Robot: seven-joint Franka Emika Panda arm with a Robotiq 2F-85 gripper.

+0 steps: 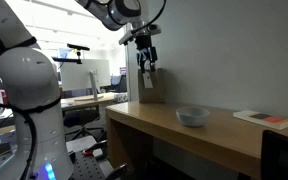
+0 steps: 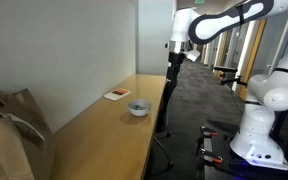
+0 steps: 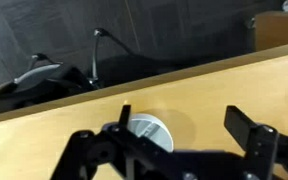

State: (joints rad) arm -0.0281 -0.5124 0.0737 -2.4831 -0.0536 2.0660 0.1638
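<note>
Small round white bowl sits at 6 o'clock in the wrist view, below and off to one side of the gripper, whose jaws hang released and empty. Light wooden counter against a grey wall.

Colour rundown: the gripper is plain black, hanging off a glossy white arm with dark joints. Lower down and off to one side of it there's a pale whitish-grey bowl on a light honey-tan wood table with faint grain. Well off to one side of it is a plain brown paper bag. On the opposite side lies a white pad with a red-orange patch. The wall is flat grey.
</note>
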